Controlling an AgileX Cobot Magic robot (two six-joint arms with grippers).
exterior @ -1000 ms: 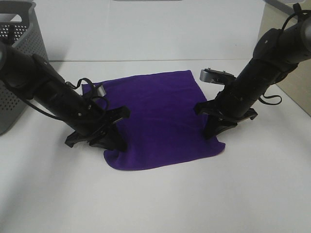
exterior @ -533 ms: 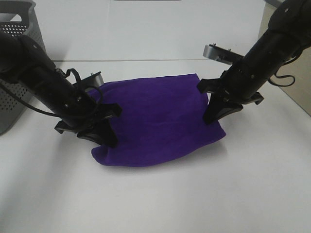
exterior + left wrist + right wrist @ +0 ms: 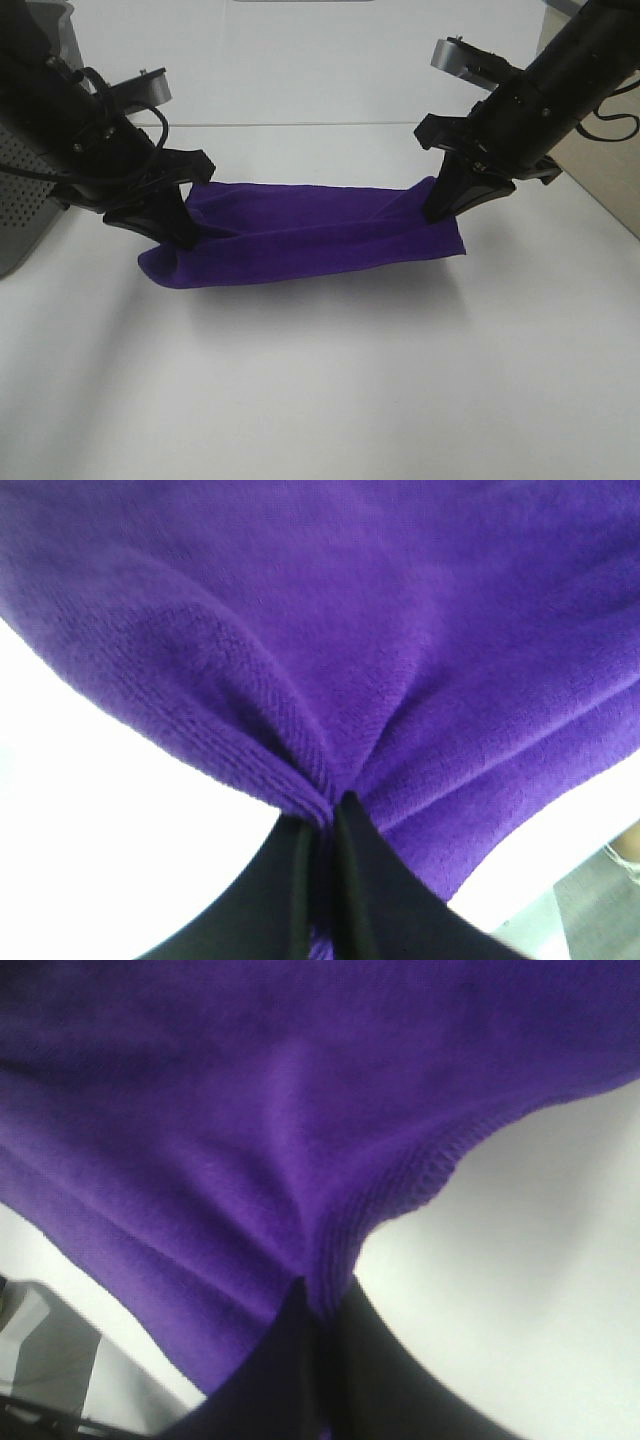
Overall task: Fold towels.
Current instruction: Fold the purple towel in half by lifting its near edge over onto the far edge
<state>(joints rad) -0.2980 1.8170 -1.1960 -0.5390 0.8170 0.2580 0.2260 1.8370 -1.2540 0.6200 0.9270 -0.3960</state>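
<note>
- The deep purple, soft plush square towel is slung between the two hands. It is doubled lengthwise, and its lower fold sags toward the white table; whether it touches cannot be told.
- One end is pinched by the black left hand and the other by the black right hand, each pressed together on the cloth.
- For a clean fold, it is judged that both hands should be carried across at equal height and pace. The span between them should be taut enough that no slack bunches midway.
- The cloth is best let go only once the edges are squared.
- The wrist views show the bite closest: a puckered hem is gathered between the fingers of the left hand and between those of the right.
- Only the high view shows the whole sag and the grey perforated plastic basket outward of the left hand.
</note>
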